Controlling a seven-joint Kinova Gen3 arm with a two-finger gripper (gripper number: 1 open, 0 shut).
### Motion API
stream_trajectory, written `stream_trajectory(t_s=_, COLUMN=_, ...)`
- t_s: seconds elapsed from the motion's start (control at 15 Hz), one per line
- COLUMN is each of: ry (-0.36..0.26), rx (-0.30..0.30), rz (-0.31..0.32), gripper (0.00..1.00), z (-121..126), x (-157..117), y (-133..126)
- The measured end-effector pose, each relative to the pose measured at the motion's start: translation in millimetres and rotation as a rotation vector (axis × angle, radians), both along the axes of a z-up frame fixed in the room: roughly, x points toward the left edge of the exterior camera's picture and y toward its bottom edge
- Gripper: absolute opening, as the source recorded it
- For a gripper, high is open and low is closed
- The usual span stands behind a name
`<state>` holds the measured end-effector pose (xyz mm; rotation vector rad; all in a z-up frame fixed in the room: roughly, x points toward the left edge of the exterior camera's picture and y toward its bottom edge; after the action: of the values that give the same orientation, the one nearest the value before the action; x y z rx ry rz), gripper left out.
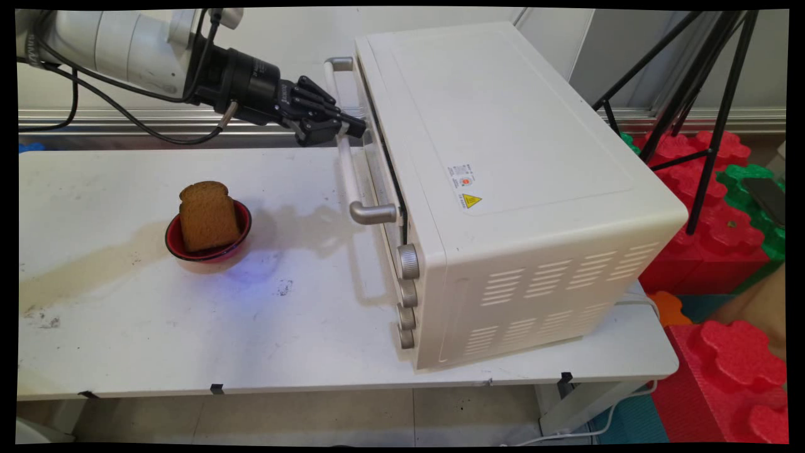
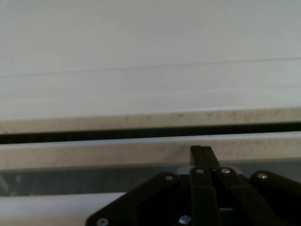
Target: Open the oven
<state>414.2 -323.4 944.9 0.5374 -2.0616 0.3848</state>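
bread slice propped upright in red bowl on table, left, well apart from oven. gripper at oven handle, fingers shut together, apparently hooked behind bar; oven door nearly shut, dark gap showing.

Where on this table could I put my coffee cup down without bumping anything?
The near-left stretch of the table, in front of the red bowl holding bread, is bare though stained. So is the far-left strip behind the bowl. The right half is taken up by the oven, and the gripper crowds the oven's handle.
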Motion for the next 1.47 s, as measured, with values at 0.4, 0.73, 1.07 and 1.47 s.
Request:
stream_trajectory(t_s=0.4, ry=-0.022, rx=0.009, rz=0.003, gripper=0.0, z=-3, x=9, y=4)
stream_trajectory(t_s=0.73, ry=-0.05, rx=0.024, rz=0.003, gripper=0.0, z=-7, x=22, y=11)
stream_trajectory(t_s=1.07, ry=-0.091, rx=0.055, rz=0.001, gripper=0.0, z=-16, x=40, y=24)
stream_trajectory(t_s=1.47, ry=-0.136, rx=0.088, rz=0.001, gripper=0.0, z=-29, x=58, y=35)
